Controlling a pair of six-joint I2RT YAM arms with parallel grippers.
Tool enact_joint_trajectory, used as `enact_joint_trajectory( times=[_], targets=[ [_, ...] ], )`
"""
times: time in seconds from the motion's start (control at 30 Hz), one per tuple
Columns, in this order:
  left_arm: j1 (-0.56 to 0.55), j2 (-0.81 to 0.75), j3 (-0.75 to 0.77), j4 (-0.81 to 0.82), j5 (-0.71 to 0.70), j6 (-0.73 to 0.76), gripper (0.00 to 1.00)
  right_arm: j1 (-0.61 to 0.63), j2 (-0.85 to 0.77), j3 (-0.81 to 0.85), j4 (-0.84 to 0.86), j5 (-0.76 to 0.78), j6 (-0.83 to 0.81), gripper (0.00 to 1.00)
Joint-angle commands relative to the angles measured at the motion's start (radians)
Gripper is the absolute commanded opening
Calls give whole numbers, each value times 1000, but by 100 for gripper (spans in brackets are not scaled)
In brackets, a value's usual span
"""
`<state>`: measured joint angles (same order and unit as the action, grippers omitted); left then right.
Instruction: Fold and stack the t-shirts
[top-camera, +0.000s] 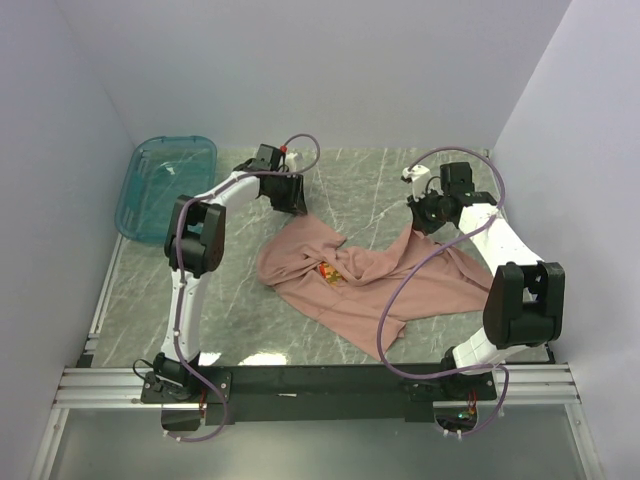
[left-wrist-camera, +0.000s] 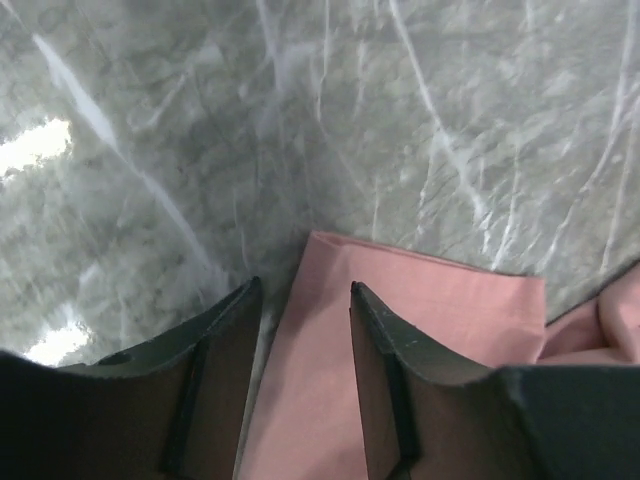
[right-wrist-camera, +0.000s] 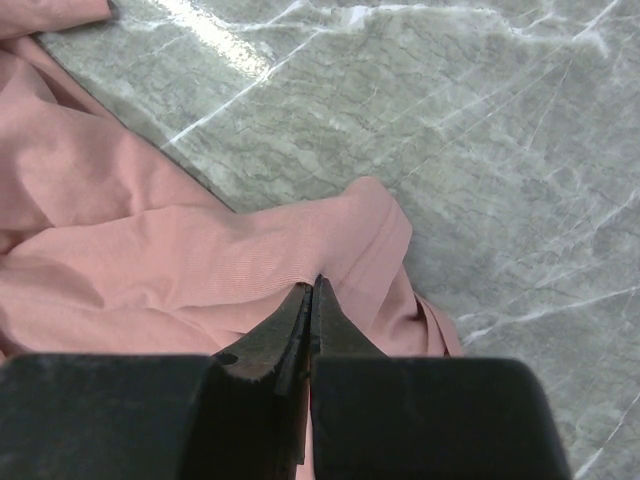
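A dusty-pink t-shirt (top-camera: 370, 285) lies crumpled across the middle of the marble table, with a small colourful print (top-camera: 330, 272) showing in its folds. My left gripper (top-camera: 291, 206) is at the shirt's far left corner. In the left wrist view this gripper (left-wrist-camera: 305, 290) is open, and a flat corner of the t-shirt (left-wrist-camera: 440, 300) lies between and under its fingers. My right gripper (top-camera: 421, 222) is at the shirt's far right end. In the right wrist view that gripper (right-wrist-camera: 312, 286) is shut, pinching a fold of the t-shirt (right-wrist-camera: 150, 260).
A translucent teal plastic bin (top-camera: 165, 185) stands at the back left corner of the table. White walls close in the left, back and right sides. Purple cables loop over both arms, and the right arm's cable (top-camera: 395, 300) hangs over the shirt.
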<state>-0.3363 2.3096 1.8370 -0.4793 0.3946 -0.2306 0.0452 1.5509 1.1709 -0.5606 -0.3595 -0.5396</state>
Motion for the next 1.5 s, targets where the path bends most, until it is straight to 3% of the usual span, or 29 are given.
enact_joint_trajectory(
  times=[0.0,0.43,0.6,0.63,0.67,0.73,0.87,1.13,1.3,1.47],
  targets=[
    [6,28,54,-7,-7,4,48,-8,-5,-4,13,-16,4,0],
    [-12,17,5,1,118,31,30,-22,-8,-1,7,-19,7,0],
    [-12,4,-5,-16,124,48,13,-25,-20,4,-1,-25,10,0],
    [-12,-2,-5,-21,125,51,4,-25,-25,6,-5,-25,10,0],
    [-12,-12,-7,-21,116,51,1,-27,-31,7,-8,-24,9,0],
    [-10,-71,-22,-12,98,51,1,-27,-61,12,-25,-16,6,0],
    [0,-271,-134,75,52,56,0,-27,-149,53,-129,-29,-6,0],
    [22,-870,-483,361,-45,2,0,-33,-425,263,-254,117,-33,0],
    [22,-1195,-587,550,-122,-67,0,-41,-495,484,-246,207,-14,0],
    [20,-1363,-544,633,-152,-96,1,-41,-529,705,-193,274,12,0]
  ],
)
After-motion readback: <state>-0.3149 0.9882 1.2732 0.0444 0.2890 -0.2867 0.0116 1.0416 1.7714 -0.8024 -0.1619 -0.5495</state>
